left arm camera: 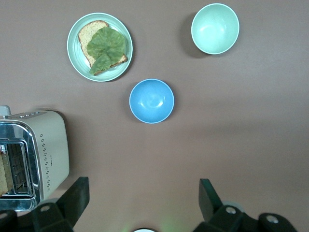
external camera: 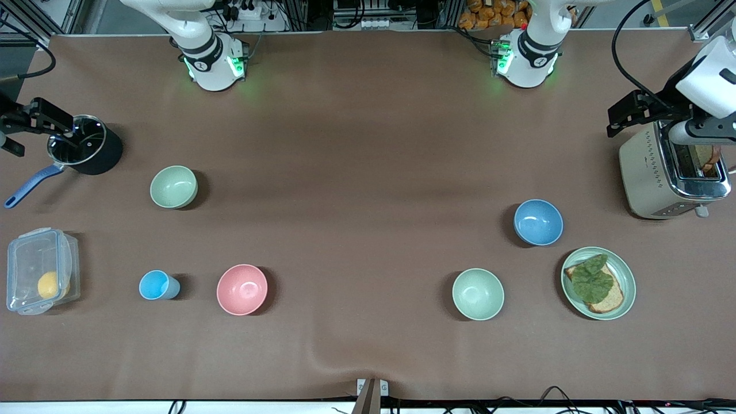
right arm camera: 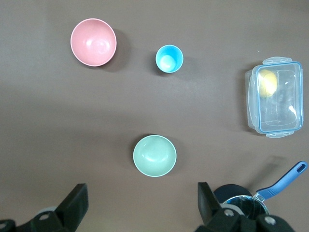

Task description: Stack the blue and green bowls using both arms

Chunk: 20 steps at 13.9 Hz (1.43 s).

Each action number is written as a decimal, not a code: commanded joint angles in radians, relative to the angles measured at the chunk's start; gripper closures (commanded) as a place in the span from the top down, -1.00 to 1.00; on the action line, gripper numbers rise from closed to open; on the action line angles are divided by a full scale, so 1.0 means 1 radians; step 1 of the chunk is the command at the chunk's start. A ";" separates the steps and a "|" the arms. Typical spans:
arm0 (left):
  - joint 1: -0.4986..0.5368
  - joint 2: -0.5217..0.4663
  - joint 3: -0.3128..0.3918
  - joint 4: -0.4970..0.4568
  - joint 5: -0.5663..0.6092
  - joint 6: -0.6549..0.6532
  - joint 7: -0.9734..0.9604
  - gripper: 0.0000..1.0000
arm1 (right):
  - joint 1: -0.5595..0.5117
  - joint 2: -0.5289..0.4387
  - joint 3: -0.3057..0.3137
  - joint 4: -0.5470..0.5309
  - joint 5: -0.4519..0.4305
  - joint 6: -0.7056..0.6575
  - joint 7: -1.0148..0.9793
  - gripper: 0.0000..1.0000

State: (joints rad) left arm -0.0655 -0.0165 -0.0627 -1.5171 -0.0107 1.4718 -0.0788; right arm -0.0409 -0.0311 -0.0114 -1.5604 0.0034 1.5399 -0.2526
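The blue bowl (external camera: 538,222) stands upright and empty toward the left arm's end of the table; it also shows in the left wrist view (left arm camera: 151,101). The pale sage-green bowl (external camera: 173,187) stands upright toward the right arm's end; it also shows in the right wrist view (right arm camera: 154,155). My left gripper (external camera: 624,115) hangs high beside the toaster, open and empty (left arm camera: 142,203). My right gripper (external camera: 34,123) hangs high over the black pot, open and empty (right arm camera: 140,203). Neither gripper touches a bowl.
A mintier green bowl (external camera: 478,294) and a green plate with bread and a leaf (external camera: 598,283) lie nearer the camera than the blue bowl. A toaster (external camera: 670,172), a black pot (external camera: 86,144), a lidded plastic box (external camera: 40,279), a light-blue cup (external camera: 156,285) and a pink bowl (external camera: 242,289) also stand on the table.
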 commanded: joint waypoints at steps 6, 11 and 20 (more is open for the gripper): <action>0.004 -0.003 0.003 -0.002 0.006 -0.011 0.019 1.00 | -0.021 -0.027 0.016 -0.027 0.000 0.006 0.010 1.00; 0.004 -0.003 0.001 -0.003 0.005 -0.013 0.019 1.00 | -0.020 -0.027 0.014 -0.029 0.000 0.006 0.010 1.00; 0.035 0.075 0.006 0.012 0.006 -0.015 -0.003 1.00 | -0.039 0.016 0.010 -0.030 0.000 0.022 0.000 1.00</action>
State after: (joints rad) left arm -0.0418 0.0279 -0.0566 -1.5225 -0.0107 1.4681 -0.0790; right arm -0.0466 -0.0189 -0.0132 -1.5742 0.0034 1.5491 -0.2512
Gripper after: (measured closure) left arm 0.000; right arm 0.000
